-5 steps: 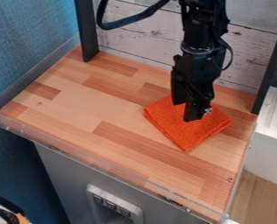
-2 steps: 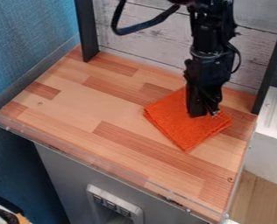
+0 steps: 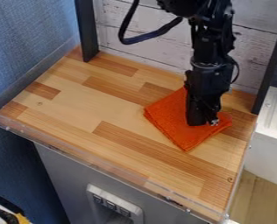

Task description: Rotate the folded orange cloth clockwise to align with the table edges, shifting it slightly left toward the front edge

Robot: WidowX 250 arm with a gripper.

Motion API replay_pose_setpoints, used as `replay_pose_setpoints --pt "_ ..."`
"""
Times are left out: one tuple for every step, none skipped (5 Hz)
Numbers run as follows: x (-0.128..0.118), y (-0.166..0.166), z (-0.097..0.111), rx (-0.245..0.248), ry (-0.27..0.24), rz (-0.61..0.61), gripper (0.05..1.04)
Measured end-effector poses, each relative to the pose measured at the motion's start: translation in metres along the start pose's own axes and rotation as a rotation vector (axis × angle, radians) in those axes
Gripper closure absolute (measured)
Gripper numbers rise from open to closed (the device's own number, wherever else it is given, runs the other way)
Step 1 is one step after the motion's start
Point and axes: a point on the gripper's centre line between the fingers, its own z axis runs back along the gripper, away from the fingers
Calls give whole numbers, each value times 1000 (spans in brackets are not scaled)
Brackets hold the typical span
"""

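The black gripper (image 3: pixel 203 123) hangs down over the right half of the orange cloth (image 3: pixel 177 124), its tips at or just above the fabric. Folded into a flat square, the cloth lies on the wooden surface right of centre, with one corner toward the front. The arm covers part of the cloth's back and right side. Whether the gripper touches or pinches the fabric cannot be told.
Around the wooden tabletop (image 3: pixel 105 109) runs a low clear rim (image 3: pixel 94 161) at the front and left. Dark posts (image 3: pixel 87 30) stand at the back left and right, before a whitewashed plank wall (image 3: pixel 147 39). A white unit (image 3: pixel 269 131) is beyond the right edge.
The gripper has moved right across the cloth, and since the second frame slightly lower toward the front. The cloth has stayed in place.
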Motion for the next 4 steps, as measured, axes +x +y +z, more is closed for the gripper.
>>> replay_pose_setpoints --pt "2 2 -7 -11 17 4 1024" --pt "1 4 -8 2 22 63 1025" --pt "-5 3 -11 10 41 177 1025" --pt "-11 2 -11 24 59 313 1025"
